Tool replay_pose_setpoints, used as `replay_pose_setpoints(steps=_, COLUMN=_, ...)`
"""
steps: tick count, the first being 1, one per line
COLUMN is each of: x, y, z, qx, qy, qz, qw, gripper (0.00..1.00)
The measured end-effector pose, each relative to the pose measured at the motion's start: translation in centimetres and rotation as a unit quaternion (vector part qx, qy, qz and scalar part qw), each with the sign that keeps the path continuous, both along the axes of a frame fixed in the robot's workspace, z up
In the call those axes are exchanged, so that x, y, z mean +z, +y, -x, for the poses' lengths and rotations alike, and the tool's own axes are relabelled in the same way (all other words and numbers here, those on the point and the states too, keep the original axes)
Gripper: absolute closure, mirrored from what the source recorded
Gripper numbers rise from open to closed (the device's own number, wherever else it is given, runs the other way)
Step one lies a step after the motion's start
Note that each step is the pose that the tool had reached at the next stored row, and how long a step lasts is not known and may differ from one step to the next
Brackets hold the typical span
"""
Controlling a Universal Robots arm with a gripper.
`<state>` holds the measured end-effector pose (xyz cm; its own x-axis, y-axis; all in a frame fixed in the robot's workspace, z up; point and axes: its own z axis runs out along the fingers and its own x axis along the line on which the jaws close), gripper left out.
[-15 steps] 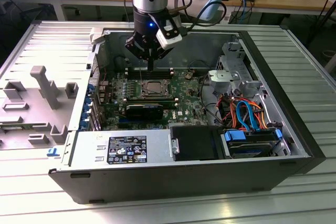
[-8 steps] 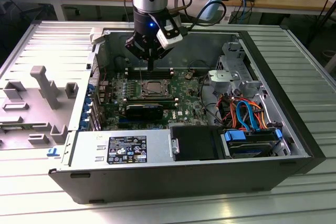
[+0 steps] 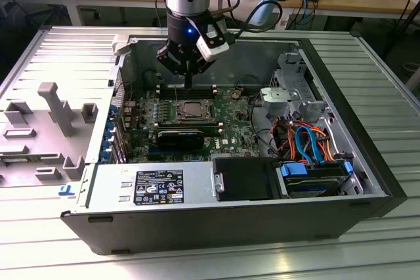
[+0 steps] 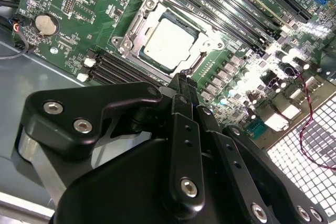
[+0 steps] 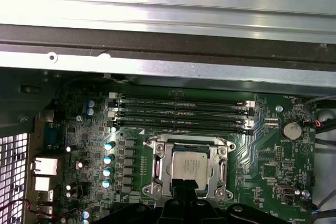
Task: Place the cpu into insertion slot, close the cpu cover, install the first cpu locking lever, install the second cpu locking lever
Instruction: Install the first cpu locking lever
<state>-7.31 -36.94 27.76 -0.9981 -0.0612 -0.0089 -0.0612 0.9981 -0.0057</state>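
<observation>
One cpu (image 4: pixel 169 44) sits in the insertion slot (image 5: pixel 156 167), with one cpu cover (image 4: pixel 210 38) closed down around it as a silver frame. Tool (image 4: pixel 182 80) hangs just above the socket's edge, fingers pressed together, gripping nothing. Judgement: lever work needs the tip kept low and beside the frame, off the chip. Four memory slots (image 5: pixel 178 113) lie alongside.

Cpu (image 4: pixel 169 44) in insertion slot (image 4: pixel 129 45), under cpu cover (image 4: pixel 207 43).
</observation>
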Motion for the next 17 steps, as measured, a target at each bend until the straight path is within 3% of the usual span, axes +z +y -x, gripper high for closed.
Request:
replay_pose_setpoints(steps=7, x=0.0, y=0.0, z=0.1, qx=0.008, qy=0.0, qz=0.0, qw=1.0, gripper=0.89)
replay_pose_setpoints(steps=10, x=0.0, y=-0.01, z=0.3, qx=0.036, qy=0.0, qz=0.0, qw=0.9994, gripper=0.89)
replay_pose_setpoints(steps=17, x=0.0, y=-0.01, z=1.3, qx=0.036, qy=0.0, qz=0.0, qw=0.9993, gripper=0.89)
